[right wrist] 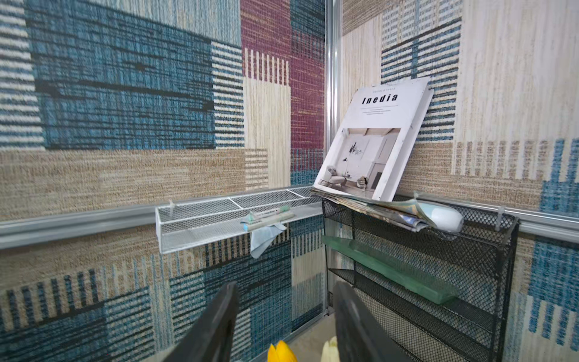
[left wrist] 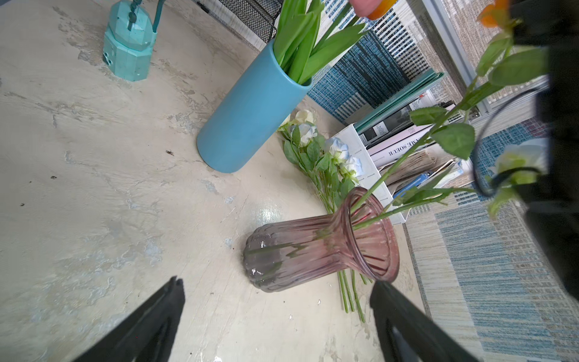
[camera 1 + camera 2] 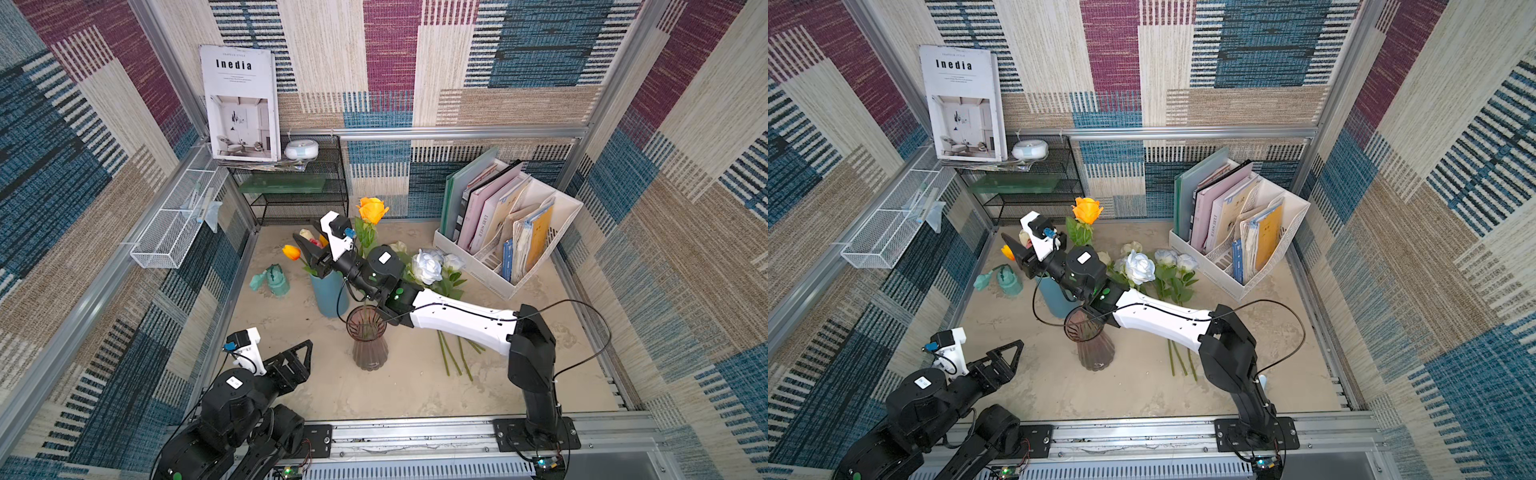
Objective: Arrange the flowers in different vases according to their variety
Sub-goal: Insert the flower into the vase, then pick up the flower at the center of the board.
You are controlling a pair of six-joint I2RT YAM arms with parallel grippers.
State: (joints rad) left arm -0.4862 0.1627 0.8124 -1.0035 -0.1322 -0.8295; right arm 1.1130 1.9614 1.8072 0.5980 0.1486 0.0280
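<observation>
Fingers of the right gripper [image 1: 285, 290] stood partly apart above the blue vase [image 3: 330, 295], nothing between them; yellow and cream tulips [image 1: 281, 352] showed just below. Left gripper [image 2: 277, 282] hung wide and empty at the near left. Blue vase held tulips, an orange tulip [image 3: 291, 252] leaning left. Purple vase [image 3: 368, 345], just nearer and right of it, held an orange rose [image 3: 372, 210] and a white rose [image 3: 426, 266]. More roses [image 3: 1177, 262] lay on the table [image 3: 415, 395] further right. A book [image 3: 239, 104] at the far left read "Inedia"; a spine [image 2: 404, 150] in the file box [image 3: 552, 249] read partly "AME SOEUR"
</observation>
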